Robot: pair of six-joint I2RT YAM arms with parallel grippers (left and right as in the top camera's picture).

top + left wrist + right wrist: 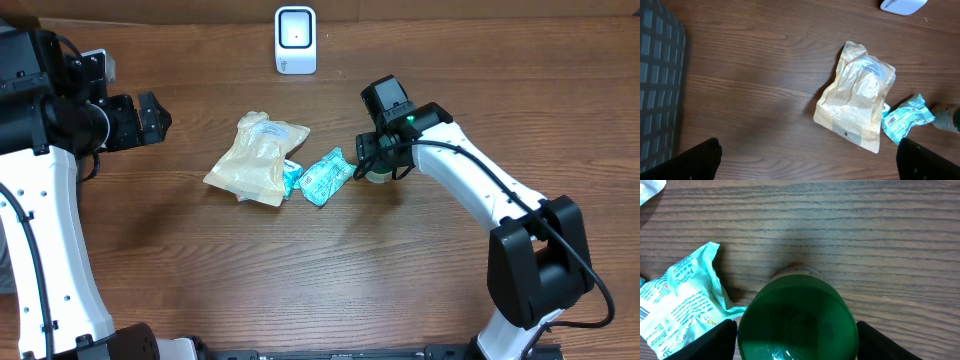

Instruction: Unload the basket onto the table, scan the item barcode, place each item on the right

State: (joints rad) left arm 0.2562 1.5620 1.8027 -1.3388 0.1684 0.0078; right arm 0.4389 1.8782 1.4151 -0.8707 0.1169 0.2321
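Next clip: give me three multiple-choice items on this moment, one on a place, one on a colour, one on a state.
1. The packet lies:
A. between the pouch and the bottle
B. at the table's near edge
C. on top of the pouch

2. The bottle's cap is:
A. red
B. green
C. white

3. The left gripper is:
A. shut on the pouch
B. shut on the packet
C. open and empty

Answers:
1 A: the overhead view shows the packet flanked by the two.
2 B: the right wrist view looks straight down on a green cap.
3 C: in the left wrist view its jaws stand wide apart with nothing between them.
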